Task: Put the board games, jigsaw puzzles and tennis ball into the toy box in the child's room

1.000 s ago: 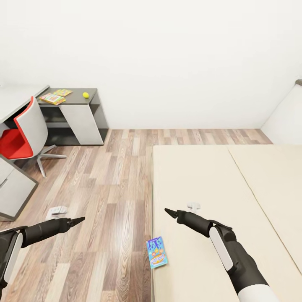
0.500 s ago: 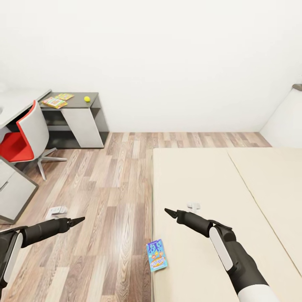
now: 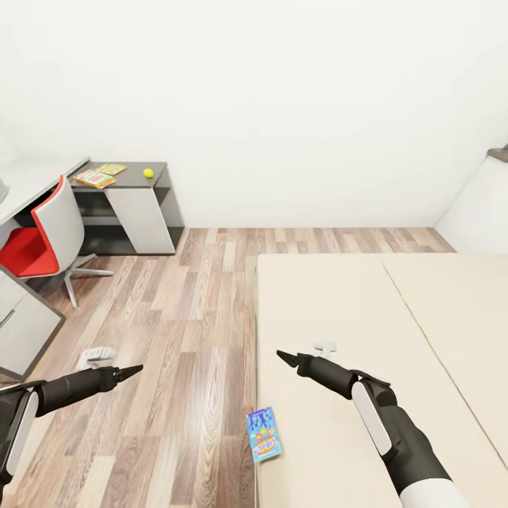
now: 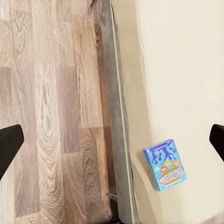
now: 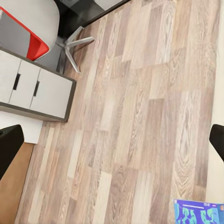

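Since the earlier frame the camera has tilted; nothing itself moved. Both end effectors, left (image 3: 134, 369) and right (image 3: 282, 355), hover with jaws apart. A small blue rectangular game box (image 3: 263, 434) lies at the cream bed's (image 3: 367, 317) near left edge; a red-and-grey swivel chair (image 3: 42, 236) stands before the far-left grey bench (image 3: 134, 173).

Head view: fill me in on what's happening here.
The robot stands at the bed, carrying nothing: its left pincer hangs over the wood floor and its right pincer over the mattress. A small blue game box lies at the bed's near edge, untouched. Across the room, two colourful flat toys and a tennis ball sit on the dark desk section, beside a red chair.
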You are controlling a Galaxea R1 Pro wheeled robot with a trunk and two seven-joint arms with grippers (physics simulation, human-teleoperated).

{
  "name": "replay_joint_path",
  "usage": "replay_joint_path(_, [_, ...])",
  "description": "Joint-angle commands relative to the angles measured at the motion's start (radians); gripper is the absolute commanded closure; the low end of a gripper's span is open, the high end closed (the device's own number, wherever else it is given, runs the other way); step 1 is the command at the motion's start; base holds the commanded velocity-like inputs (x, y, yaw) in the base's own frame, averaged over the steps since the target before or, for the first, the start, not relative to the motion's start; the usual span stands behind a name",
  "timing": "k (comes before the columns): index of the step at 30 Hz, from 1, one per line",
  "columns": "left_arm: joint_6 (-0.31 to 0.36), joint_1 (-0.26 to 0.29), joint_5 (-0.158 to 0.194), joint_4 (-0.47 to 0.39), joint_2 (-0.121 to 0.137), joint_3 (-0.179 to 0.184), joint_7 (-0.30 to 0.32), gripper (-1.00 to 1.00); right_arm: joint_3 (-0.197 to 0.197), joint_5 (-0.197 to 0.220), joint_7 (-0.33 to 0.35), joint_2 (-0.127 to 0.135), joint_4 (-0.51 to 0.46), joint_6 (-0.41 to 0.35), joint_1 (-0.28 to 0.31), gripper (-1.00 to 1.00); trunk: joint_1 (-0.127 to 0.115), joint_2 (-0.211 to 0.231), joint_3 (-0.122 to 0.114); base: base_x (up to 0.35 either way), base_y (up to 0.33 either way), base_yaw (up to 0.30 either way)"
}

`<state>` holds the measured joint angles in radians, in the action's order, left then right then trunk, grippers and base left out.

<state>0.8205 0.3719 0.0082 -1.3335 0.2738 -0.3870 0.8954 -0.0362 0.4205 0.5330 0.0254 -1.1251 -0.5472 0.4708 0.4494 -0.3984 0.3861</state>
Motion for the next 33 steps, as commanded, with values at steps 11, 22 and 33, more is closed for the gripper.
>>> replay_joint_path(11, [0.008, 0.001, 0.001, 0.0, -0.001, -0.001, 0.003, -1.0, 0.002, 0.007, -0.001, 0.002, -0.002, -0.007, 0.0, -1.0, 0.001, -0.002, -0.017, 0.0, 0.0, 0.0])
replay_joint_path(22, [0.005, 0.001, 0.001, 0.0, 0.001, -0.001, 0.003, -1.0, 0.002, 0.008, -0.002, 0.002, -0.002, -0.007, 0.0, -1.0, 0.001, -0.002, -0.035, 0.0, 0.0, 0.0])
replay_joint_path(33, [0.0, 0.001, 0.001, 0.0, 0.001, -0.001, 0.003, -1.0, 0.002, 0.009, -0.001, 0.0, -0.002, -0.007, 0.0, -1.0, 0.001, -0.002, -0.053, 0.0, 0.0, 0.0])
